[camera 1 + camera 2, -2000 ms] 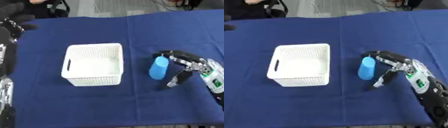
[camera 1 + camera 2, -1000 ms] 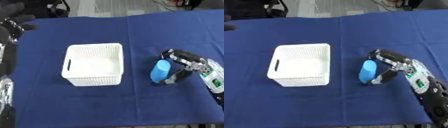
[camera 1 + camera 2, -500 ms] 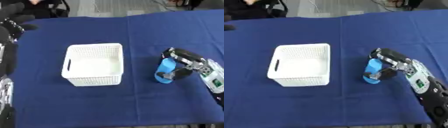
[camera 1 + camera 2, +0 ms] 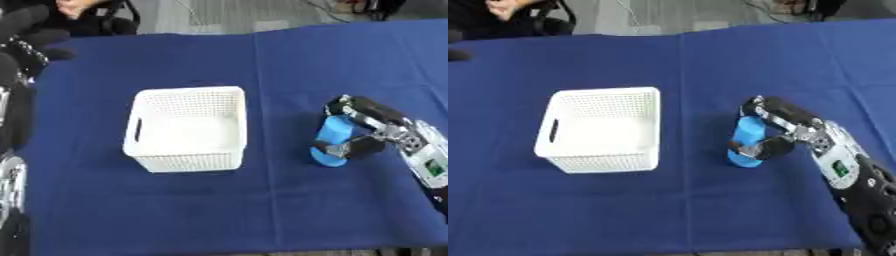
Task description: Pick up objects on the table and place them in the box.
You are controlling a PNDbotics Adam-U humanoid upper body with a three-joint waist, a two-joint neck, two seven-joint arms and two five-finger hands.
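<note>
- The left hand (image 4: 31, 37) shows dark at the far left edge of the left eye view; whether its fingers are curled or straight cannot be told.
- A white basket (image 4: 185, 128) stands left of centre on the blue cloth (image 4: 262, 210), with nothing seen inside it.
- A blue cylinder (image 4: 747, 141) stands slightly tilted on the cloth, well right of the basket.
- The right hand (image 4: 779, 131) comes in from the right, its fingers and thumb curled around the cylinder.
</note>
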